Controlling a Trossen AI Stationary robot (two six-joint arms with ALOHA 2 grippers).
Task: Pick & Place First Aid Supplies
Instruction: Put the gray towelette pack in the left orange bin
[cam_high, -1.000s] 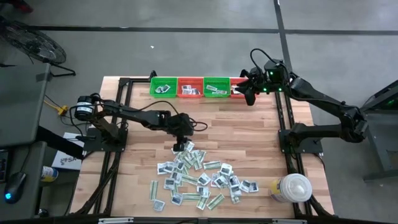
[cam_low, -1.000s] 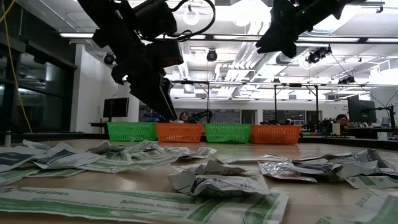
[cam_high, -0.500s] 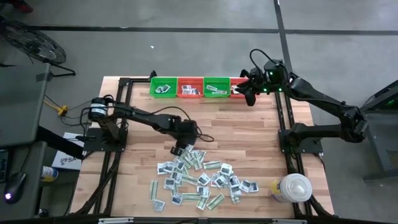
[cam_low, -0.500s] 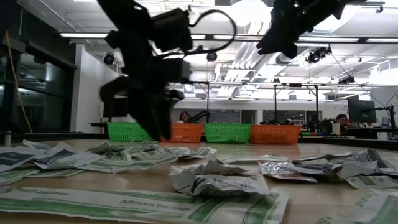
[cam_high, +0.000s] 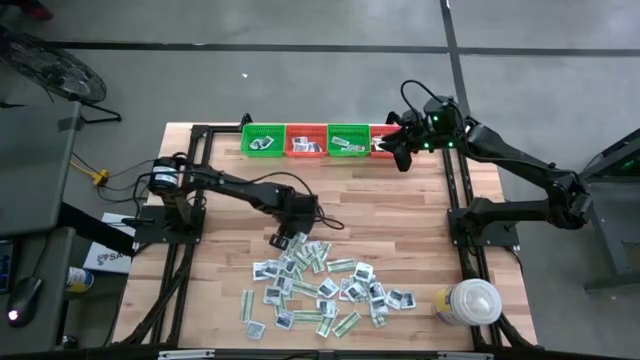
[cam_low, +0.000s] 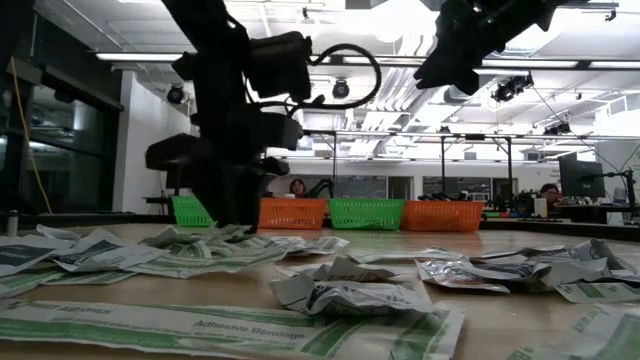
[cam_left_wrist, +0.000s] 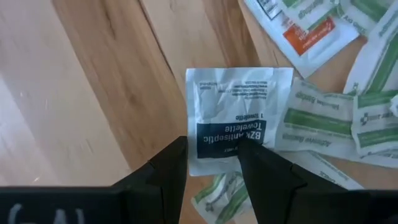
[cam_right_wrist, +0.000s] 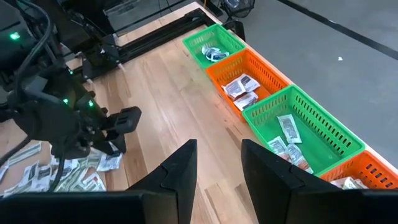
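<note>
The first aid supplies (cam_high: 322, 285) lie in a loose heap of small flat packets on the wooden table's near half. My left gripper (cam_high: 283, 238) points down at the heap's far left edge. It is open, and its fingers stand over a white antiseptic towelette packet (cam_left_wrist: 236, 106) that lies flat on the wood. The packet's dark band shows between the fingertips (cam_left_wrist: 212, 152). My right gripper (cam_high: 398, 150) hangs open and empty, high above the far right basket (cam_high: 381, 143); its wrist view shows a bare gap (cam_right_wrist: 217, 155). My left gripper comes at the towelette packet from above, its fingers (cam_left_wrist: 252, 158) pointing down over the packet's dark-banded edge (cam_left_wrist: 217, 138). Whether the fingertips touch the packet, I cannot tell. The packet lies flat on the table.
Four baskets stand in a row at the far edge: green (cam_high: 262, 140), orange (cam_high: 305, 140), green (cam_high: 348, 140) and orange, each with a few packets inside. A big white round lidded container (cam_high: 468, 302) stands at the near right. Bare wood lies between the heap and the baskets.
My left gripper has sunk onto the heap's far left edge, tipping from a slant to point steeply down and rolling at the wrist. Its fingers have stayed apart. The packets have not moved.
</note>
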